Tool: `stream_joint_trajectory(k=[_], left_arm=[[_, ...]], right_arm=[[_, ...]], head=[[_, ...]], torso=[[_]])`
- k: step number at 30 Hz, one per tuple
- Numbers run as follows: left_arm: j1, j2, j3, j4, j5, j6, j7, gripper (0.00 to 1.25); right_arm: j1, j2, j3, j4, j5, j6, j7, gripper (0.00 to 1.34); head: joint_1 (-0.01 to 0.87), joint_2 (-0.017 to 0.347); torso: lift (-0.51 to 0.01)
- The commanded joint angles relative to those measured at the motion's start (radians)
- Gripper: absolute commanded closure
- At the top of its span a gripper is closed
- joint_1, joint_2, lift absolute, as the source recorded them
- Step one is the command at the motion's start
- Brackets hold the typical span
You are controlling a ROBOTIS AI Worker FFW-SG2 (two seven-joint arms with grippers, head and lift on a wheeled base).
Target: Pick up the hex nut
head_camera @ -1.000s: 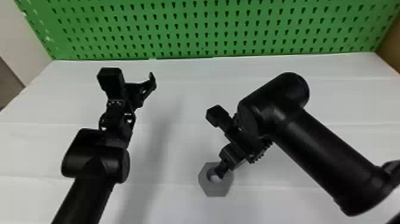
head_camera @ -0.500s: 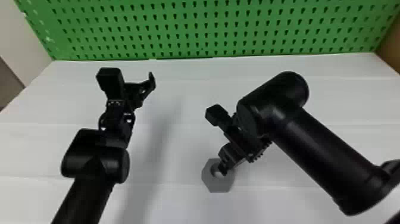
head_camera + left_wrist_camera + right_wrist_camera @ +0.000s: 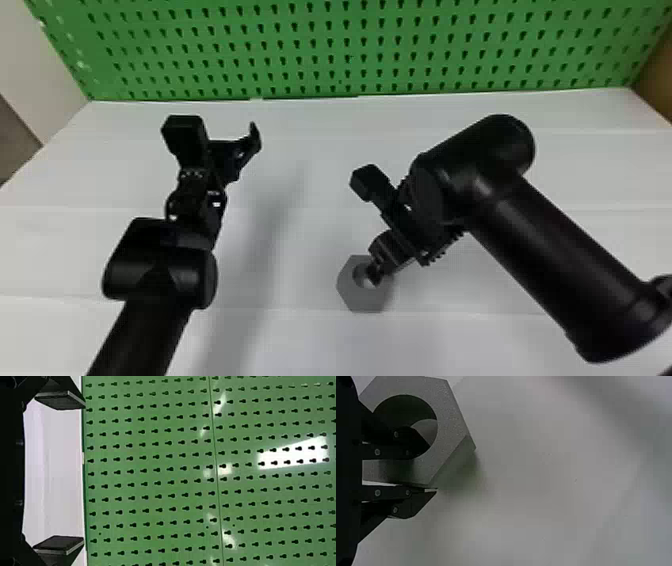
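Pinching the hex nut [image 3: 366, 301] by one wall with the right tool [image 3: 381, 273], barely parted around it, with one finger [image 3: 395, 449] in the hole and one outside, near the middle of the worktop [image 3: 300, 345]! Over to the left: spread wide and empty with the left tool [image 3: 230, 147], towards the green pegboard [image 3: 345, 55].

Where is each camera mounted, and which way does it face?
Head view: on the head, facing forward and down at the table; left arm and right arm show.
Left wrist view: on that wrist, facing the pegboard; left claw shows.
Right wrist view: on that wrist, facing the hex nut and table; right claw shows.
Head and right wrist views share the nut.
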Motion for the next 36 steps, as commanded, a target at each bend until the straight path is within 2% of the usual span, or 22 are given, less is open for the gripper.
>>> stream_joint_trajectory(k=[1, 14, 20, 27, 36], left_arm=[[0.002, 0.0, 0.0, 0.0, 0.0, 0.0, 0.0, 0.09], [0.008, 0.0, 0.002, -0.002, 0.005, 0.0, 0.0, 0.09], [0.014, 0.0, 0.003, -0.002, 0.009, -0.003, 0.0, 0.09], [0.019, 0.0, 0.003, -0.002, 0.012, -0.006, 0.0, 0.09], [0.025, 0.0, 0.005, -0.002, 0.02, -0.008, 0.0, 0.09]], right_arm=[[0.017, -0.006, -0.05, -0.049, 0.011, 0.006, 0.0, 1.06], [0.112, -0.012, -0.243, -0.205, 0.076, 0.006, 0.0, 1.06], [0.182, 0.002, -0.356, -0.276, 0.133, -0.074, 0.001, 1.06], [0.257, 0.013, -0.467, -0.328, 0.149, -0.225, 0.001, 1.06], [0.355, 0.02, -0.556, -0.379, 0.199, -0.459, 0.001, 1.07]], head=[[0.785, 0.149], [0.785, 0.149], [0.785, 0.149], [0.785, 0.149], [0.785, 0.149]], torso=[[-0.085], [-0.085], [-0.085], [-0.085], [-0.085]])
